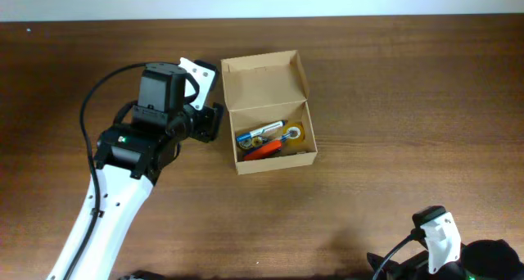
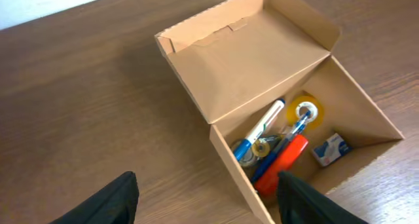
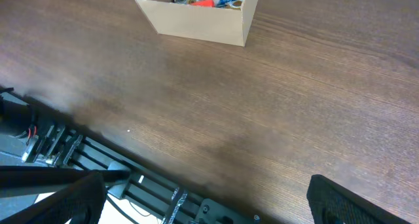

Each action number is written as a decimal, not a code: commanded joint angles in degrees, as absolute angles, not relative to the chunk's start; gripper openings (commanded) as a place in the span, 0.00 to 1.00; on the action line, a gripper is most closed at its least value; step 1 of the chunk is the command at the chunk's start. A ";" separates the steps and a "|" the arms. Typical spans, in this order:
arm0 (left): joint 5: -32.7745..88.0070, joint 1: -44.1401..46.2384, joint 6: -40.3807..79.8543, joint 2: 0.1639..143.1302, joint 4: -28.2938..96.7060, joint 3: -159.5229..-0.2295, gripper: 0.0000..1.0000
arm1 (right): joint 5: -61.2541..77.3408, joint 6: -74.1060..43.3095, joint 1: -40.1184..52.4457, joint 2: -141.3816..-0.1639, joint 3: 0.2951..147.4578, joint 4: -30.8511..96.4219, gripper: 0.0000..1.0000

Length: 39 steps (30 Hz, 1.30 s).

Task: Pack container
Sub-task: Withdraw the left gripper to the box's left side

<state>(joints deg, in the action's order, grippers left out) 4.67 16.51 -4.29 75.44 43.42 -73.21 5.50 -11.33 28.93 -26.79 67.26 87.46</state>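
1 container (image 1: 266, 88), lid up, w/ 3 pens (image 2: 262, 129), 1 yellow tape roll (image 2: 306, 111). Left gripper (image 2: 206, 181), right gripper (image 3: 206, 181) both spread.

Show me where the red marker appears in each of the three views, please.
Overhead: the red marker lies in the open box, near its lower wall, mid-picture.
Left wrist: the marker lies inside the box, right of centre, low.
Right wrist: only a red sliver shows above the rim, at the top edge.
Shared landmark: the tan box.

Open-topped container (image 1: 275, 162), lid (image 1: 264, 82) behind
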 commanded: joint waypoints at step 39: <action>15.42 6.37 6.24 86.41 43.79 -73.97 0.71 | -0.99 -28.97 29.19 -37.47 66.50 61.91 0.04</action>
